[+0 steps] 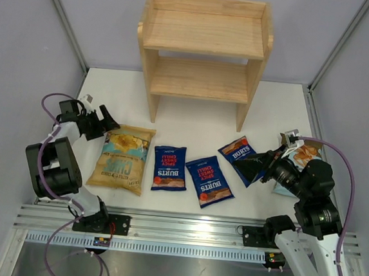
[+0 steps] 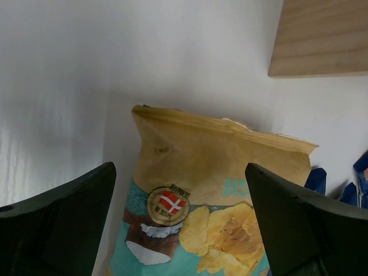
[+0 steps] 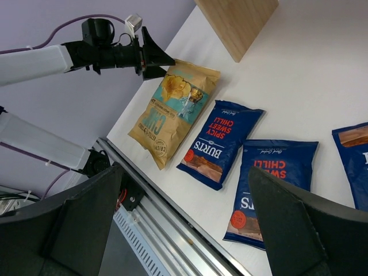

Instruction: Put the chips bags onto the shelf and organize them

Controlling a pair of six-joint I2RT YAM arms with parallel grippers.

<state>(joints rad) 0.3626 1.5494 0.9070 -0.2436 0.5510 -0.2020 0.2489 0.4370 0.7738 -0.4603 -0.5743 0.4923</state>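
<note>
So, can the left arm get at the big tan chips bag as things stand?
Probably yes: the left gripper is open right at the top edge of the tan bag, and nothing lies on it or between them.

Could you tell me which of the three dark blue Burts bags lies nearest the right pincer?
The rightmost Burts bag, tilted, with the right pincer high above it. The middle bag and the leftmost bag lie farther left.
</note>
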